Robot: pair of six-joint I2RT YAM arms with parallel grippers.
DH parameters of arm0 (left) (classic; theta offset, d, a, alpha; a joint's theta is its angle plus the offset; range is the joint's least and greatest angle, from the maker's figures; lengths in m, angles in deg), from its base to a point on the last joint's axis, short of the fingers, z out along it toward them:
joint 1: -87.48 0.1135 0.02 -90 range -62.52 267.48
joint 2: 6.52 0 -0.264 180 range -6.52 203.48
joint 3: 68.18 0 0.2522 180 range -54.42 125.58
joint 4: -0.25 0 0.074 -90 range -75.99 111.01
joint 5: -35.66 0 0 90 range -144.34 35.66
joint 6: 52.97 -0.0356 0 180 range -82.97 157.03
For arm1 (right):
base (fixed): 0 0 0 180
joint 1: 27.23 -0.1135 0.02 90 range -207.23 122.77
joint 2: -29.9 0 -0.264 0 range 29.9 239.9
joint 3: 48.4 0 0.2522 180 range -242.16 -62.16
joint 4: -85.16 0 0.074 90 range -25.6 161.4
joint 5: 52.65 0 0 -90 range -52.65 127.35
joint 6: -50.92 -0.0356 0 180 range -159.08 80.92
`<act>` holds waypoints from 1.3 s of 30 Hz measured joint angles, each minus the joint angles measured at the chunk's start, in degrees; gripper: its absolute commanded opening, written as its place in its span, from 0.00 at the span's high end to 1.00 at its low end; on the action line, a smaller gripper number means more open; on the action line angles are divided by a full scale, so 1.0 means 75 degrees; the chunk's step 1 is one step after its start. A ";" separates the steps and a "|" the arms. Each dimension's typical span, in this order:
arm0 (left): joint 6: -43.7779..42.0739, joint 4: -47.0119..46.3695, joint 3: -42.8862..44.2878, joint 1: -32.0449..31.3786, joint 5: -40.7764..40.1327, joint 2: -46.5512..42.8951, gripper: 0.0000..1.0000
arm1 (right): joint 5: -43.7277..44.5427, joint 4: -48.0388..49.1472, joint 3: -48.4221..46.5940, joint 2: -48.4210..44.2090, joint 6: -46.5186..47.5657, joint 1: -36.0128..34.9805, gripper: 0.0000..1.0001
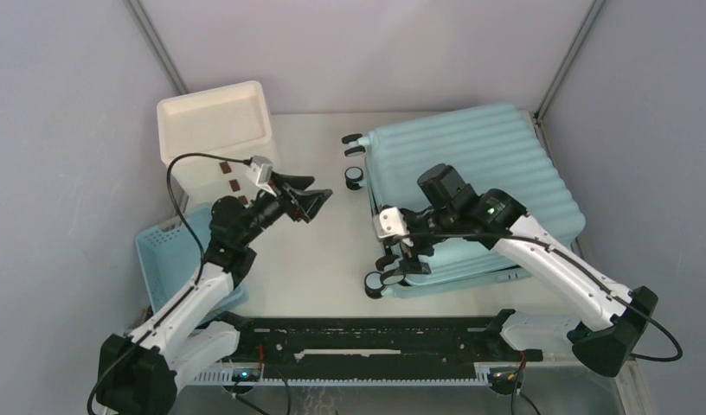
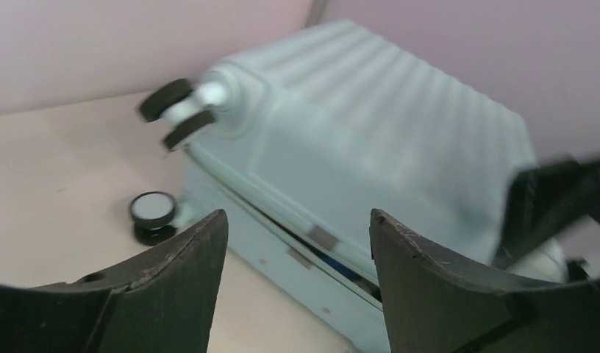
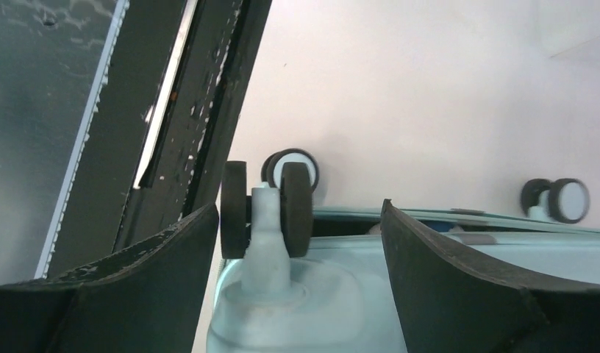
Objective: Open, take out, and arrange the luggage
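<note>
The luggage [image 1: 479, 173], a light-blue ribbed hard-shell suitcase, lies flat on the table at the right, wheels facing left. Its lid stands slightly ajar; a dark gap runs along the seam in the left wrist view [image 2: 370, 147]. My right gripper [image 1: 407, 257] is open at the suitcase's near-left corner. In the right wrist view [image 3: 298, 206] its fingers stand on either side of a black twin wheel [image 3: 268, 209] and its pale stem, without touching them. My left gripper [image 1: 317, 199] is open and empty, held above the table left of the suitcase and facing its wheel side [image 2: 297, 217].
A white drawer unit [image 1: 215, 130] stands at the back left. A blue lattice basket [image 1: 172, 259] sits at the near left under my left arm. A black rail [image 1: 367, 341] runs along the table's near edge. Grey walls close in on both sides.
</note>
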 measured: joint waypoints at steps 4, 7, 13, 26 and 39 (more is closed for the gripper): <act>-0.0303 0.0038 -0.0329 -0.0495 0.0726 -0.0825 0.19 | -0.0944 -0.0428 -0.0935 -0.0003 0.0061 0.0679 0.12; -0.0895 0.0379 -0.0542 -0.1335 0.0982 -0.1419 0.12 | -0.1664 -0.0536 -0.1472 -0.0052 0.0003 0.1352 0.12; -0.2253 0.1816 -0.0542 -0.3302 0.0682 -0.2174 0.09 | -0.2518 -0.0495 -0.1515 -0.0373 -0.0361 0.2734 0.12; -0.3354 0.3031 -0.0391 -0.5464 -0.1169 -0.0254 0.00 | -0.3246 -0.0149 -0.0740 -0.1198 -0.1207 0.4159 0.12; -0.3314 0.2171 0.0417 -0.5782 -0.1763 0.0804 0.23 | -0.3576 -0.0041 -0.0230 -0.1754 -0.1451 0.4436 0.13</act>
